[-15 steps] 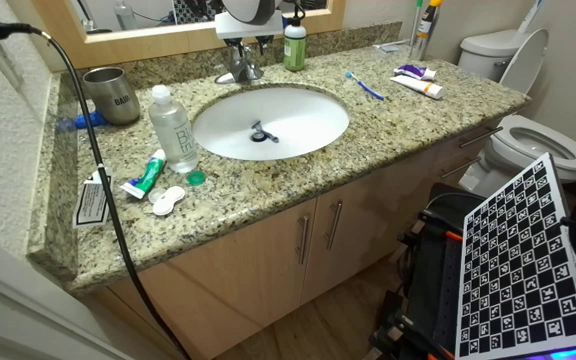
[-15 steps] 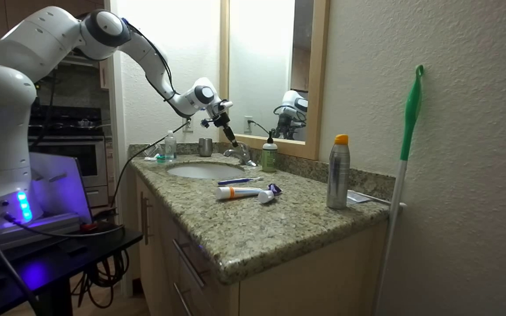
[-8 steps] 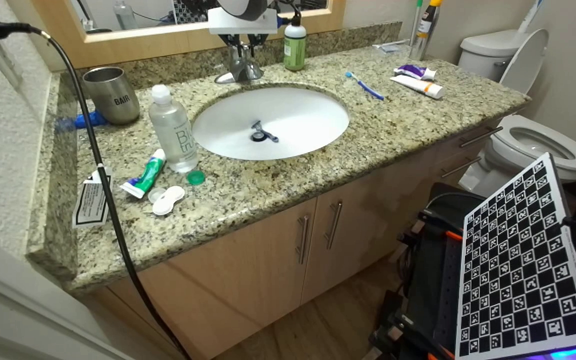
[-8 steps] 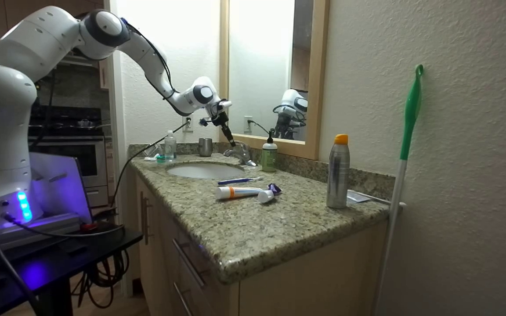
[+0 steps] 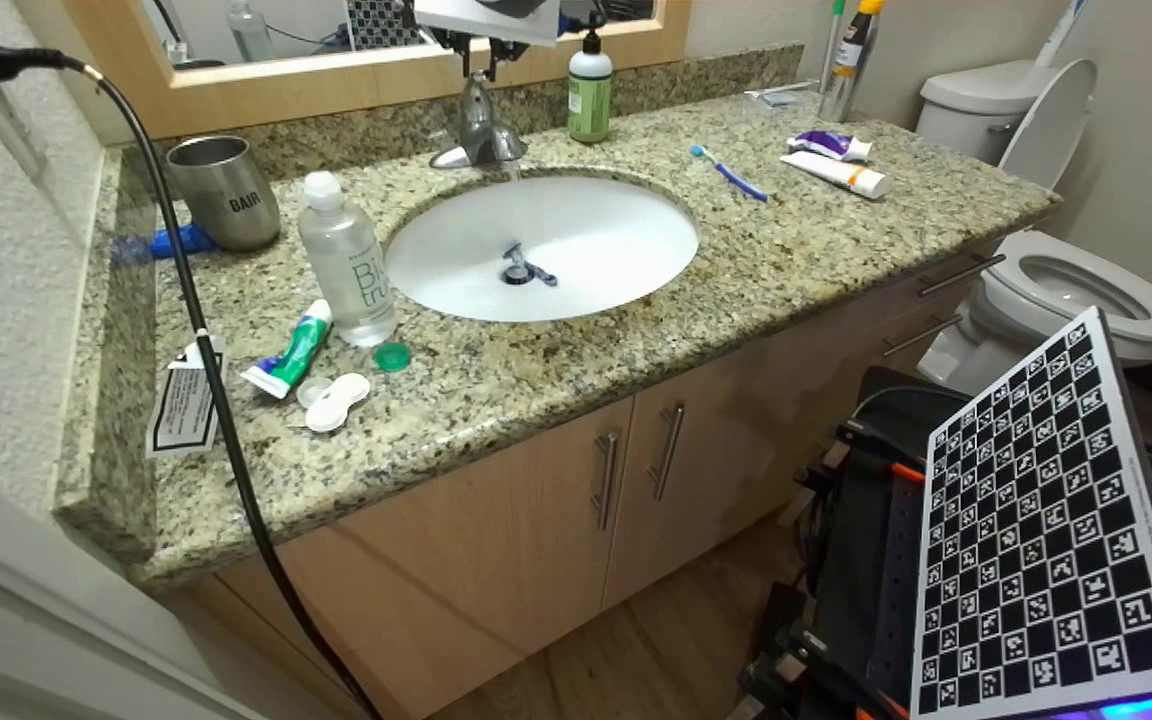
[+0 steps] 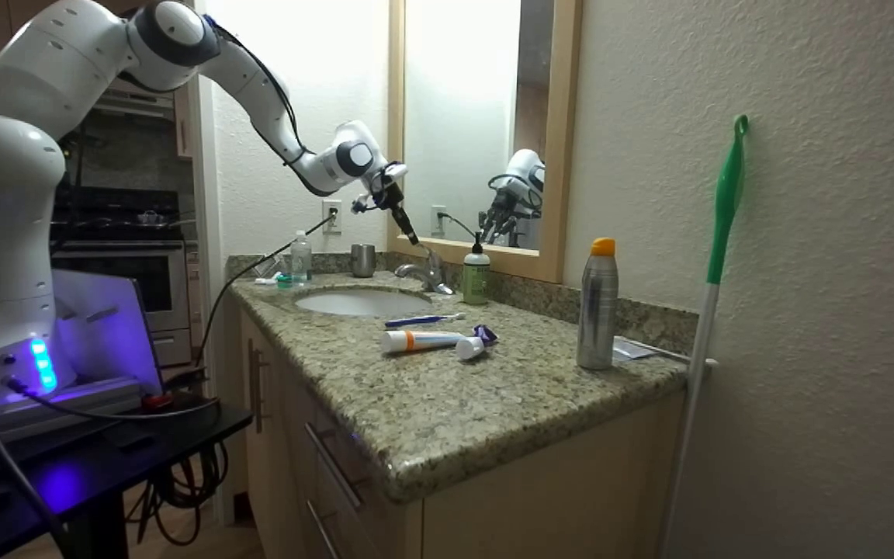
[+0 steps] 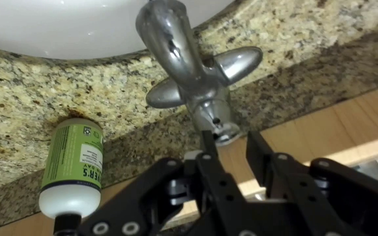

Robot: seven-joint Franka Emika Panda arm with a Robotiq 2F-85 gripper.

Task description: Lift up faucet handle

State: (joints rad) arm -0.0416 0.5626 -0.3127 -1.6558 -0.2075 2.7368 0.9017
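A steel cup point(image 5: 236, 200) and a clear bottle point(image 5: 341, 250) stand on the worktop point(image 5: 496, 380); a razor point(image 5: 540, 272) lies in the basin point(image 5: 626, 235), and a blue toothbrush point(image 5: 736, 179) lies near 2 tubes point(image 5: 831, 171).

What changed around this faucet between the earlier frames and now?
The gripper has moved upward, and its jaws have drawn closer together, apparently closed on the faucet handle, which seems tipped up with it. Water, absent earlier, now runs from the spout into the basin. The soap bottle, razor and toothbrush stayed put.
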